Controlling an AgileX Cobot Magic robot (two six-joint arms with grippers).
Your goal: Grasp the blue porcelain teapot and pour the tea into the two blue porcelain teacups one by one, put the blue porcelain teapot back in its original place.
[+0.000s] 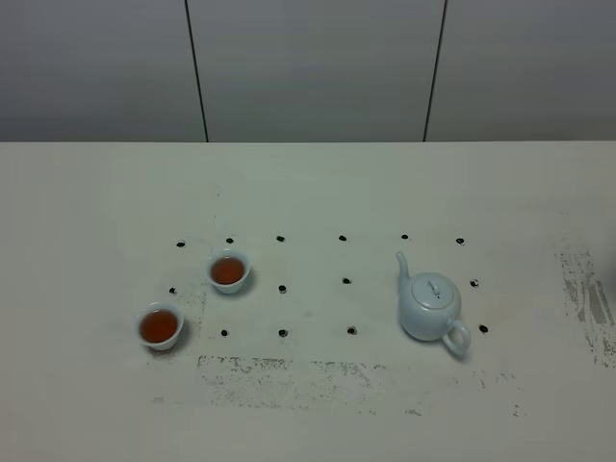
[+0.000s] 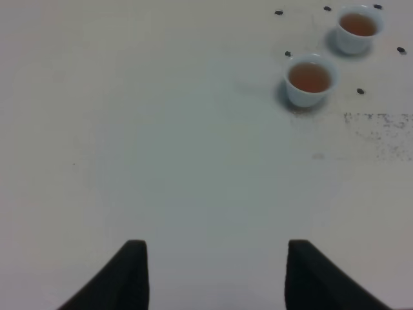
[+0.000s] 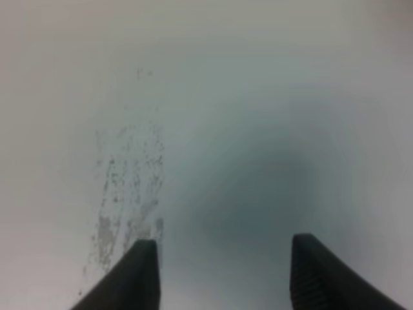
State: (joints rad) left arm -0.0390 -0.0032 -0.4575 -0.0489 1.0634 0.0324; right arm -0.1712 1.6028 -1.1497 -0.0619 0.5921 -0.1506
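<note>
left gripper (image 2: pixel 213 274): nothing being held, two filled teacups (image 2: pixel 310 80) being seen ahead | right gripper (image 3: pixel 219 274): being held apart, empty | teapot (image 1: pixel 429 306): upright

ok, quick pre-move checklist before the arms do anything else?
1. Near teacup holds tea: ok.
2. Far teacup holds tea: ok.
3. Blue porcelain teapot upright on the table, lid on, nothing gripping it: ok.
4. Teapot back at its original spot: cannot tell.
5. Left gripper empty, jaws apart, well clear of the cups: ok.
6. Right gripper empty, jaws apart, over bare table: ok.
</note>
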